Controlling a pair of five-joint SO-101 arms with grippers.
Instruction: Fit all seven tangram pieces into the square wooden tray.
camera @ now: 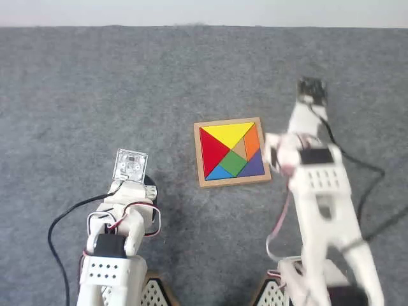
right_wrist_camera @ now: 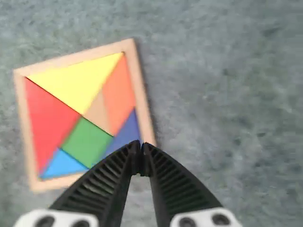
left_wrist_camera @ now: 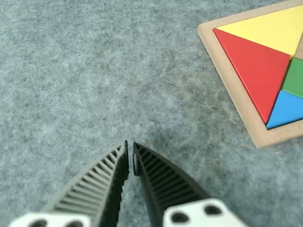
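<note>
Spreading under everything is a grey felt-like mat [camera: 95, 76], with a pale strip of wall [camera: 191, 11] beyond the tray's far edge. The square wooden tray [right_wrist_camera: 139, 94] lies flat on the mat. All seven pieces sit inside it: the yellow triangle [camera: 227, 132] and red triangle [camera: 210, 152] are largest. Then come the violet triangle [camera: 255, 167], orange parallelogram [camera: 253, 141], green square [camera: 233, 162], blue triangle [camera: 218, 172] and tan triangle [camera: 240, 148].

The puzzle looks finished; what remains, I judge, is backing off cleanly. The right gripper [right_wrist_camera: 141, 144], jaws pressed together and holding nothing, hangs over the tray's violet corner. Lift it straight up before swinging away, so it cannot catch the rim. The left gripper [left_wrist_camera: 130, 144], likewise closed and empty, sits well off the tray's red side.
</note>
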